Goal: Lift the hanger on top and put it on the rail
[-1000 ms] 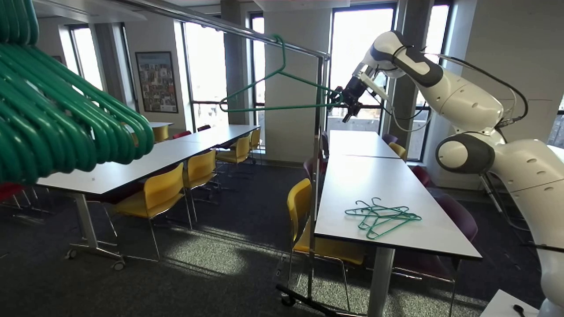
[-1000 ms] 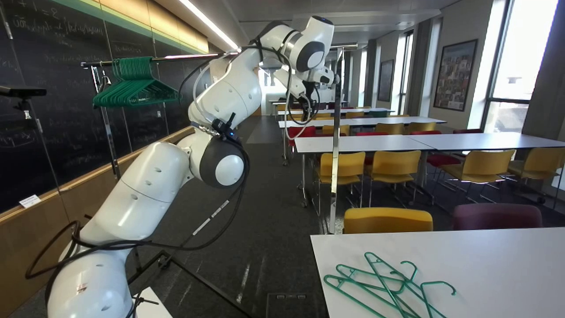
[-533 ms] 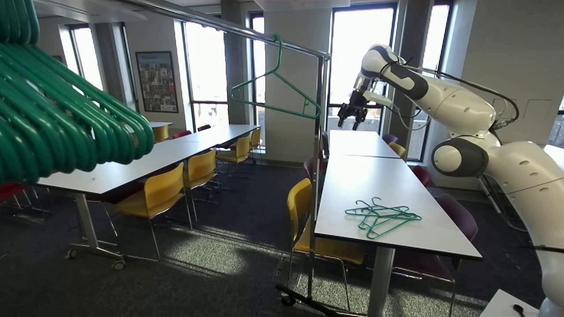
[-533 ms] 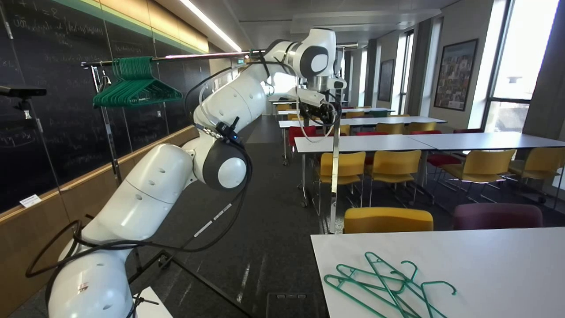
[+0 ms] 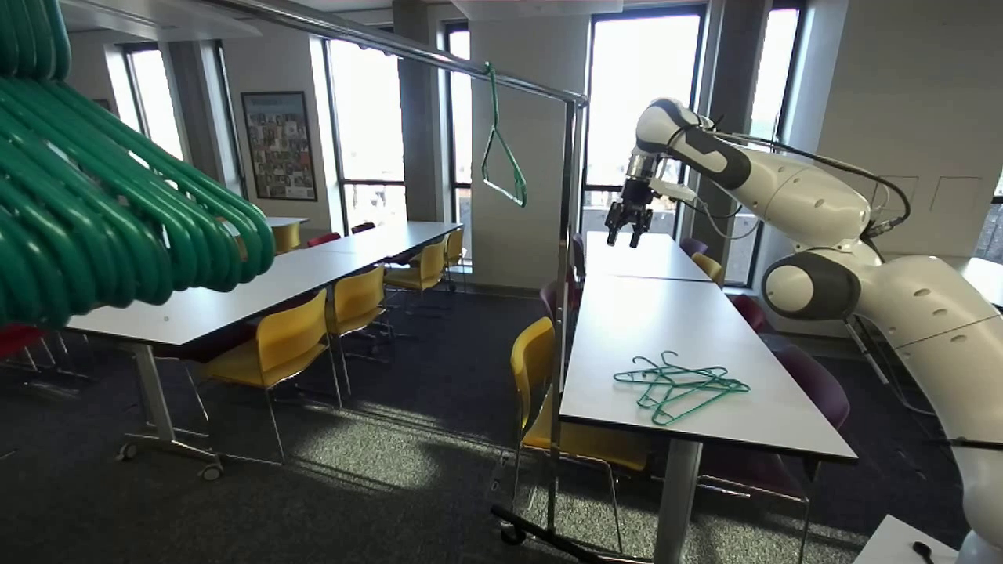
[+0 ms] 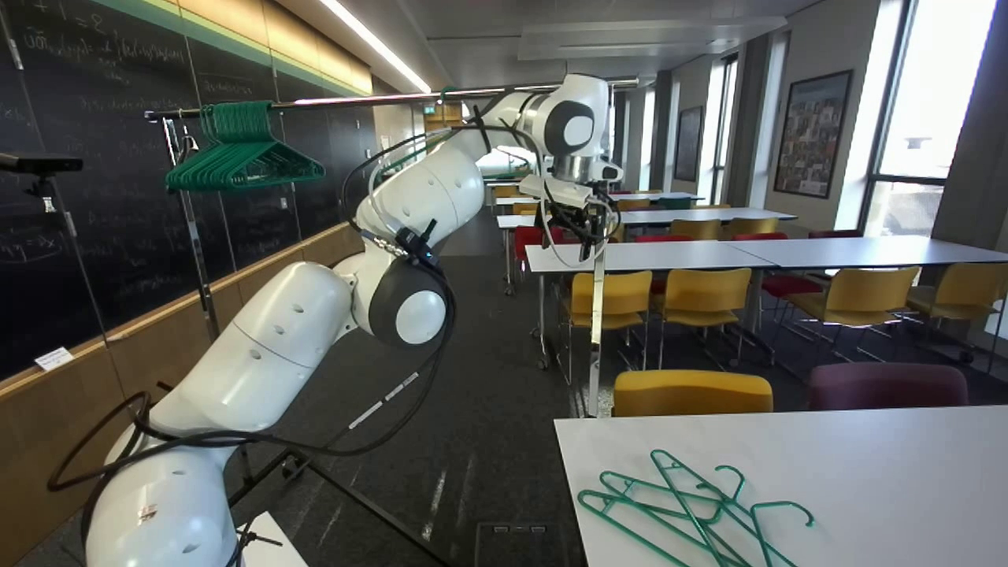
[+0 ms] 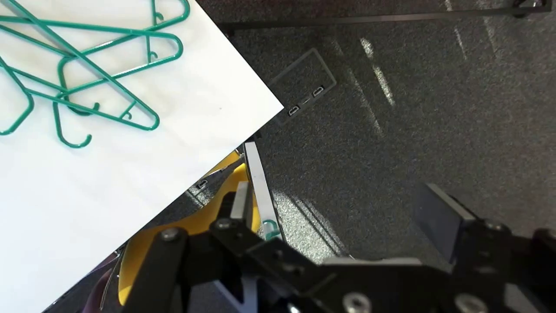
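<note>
Well below the gripper (image 5: 623, 242), ahead of its jaws and off to the left in the wrist view, a white table (image 7: 130, 195) bears a tangle of thin green hangers (image 7: 78, 54) near its corner. Dark carpet (image 7: 369, 143) shows between the jaws, with a yellow chair (image 5: 533, 352) standing on it, partly under the table. Higher than the gripper runs the metal rail (image 5: 541, 88), carrying one hanger (image 5: 510, 154) by its hook and, farther off, a dense bunch of hangers (image 5: 117, 211).
</note>
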Motion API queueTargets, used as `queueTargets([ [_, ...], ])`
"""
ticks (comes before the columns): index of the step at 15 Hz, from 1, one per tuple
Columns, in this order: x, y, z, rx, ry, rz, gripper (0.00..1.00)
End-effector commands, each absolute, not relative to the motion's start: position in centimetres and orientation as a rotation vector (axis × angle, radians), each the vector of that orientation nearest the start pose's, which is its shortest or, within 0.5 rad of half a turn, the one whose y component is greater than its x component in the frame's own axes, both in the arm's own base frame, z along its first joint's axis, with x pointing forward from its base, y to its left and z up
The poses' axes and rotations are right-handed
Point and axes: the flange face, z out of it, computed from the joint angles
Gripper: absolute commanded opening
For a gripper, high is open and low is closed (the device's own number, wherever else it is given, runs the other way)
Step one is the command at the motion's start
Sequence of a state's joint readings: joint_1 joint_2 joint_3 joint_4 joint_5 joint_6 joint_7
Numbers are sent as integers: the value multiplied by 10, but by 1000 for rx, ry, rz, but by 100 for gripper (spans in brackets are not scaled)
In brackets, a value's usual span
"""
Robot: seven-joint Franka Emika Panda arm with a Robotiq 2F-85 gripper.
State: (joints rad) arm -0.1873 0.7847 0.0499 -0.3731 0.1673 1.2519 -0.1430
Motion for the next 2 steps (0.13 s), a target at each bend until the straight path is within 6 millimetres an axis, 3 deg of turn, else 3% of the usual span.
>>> queueTargets([
  [1, 690, -94, 632, -2959, -74, -174, 100],
  [2, 690, -94, 632, -2959, -74, -173, 100],
])
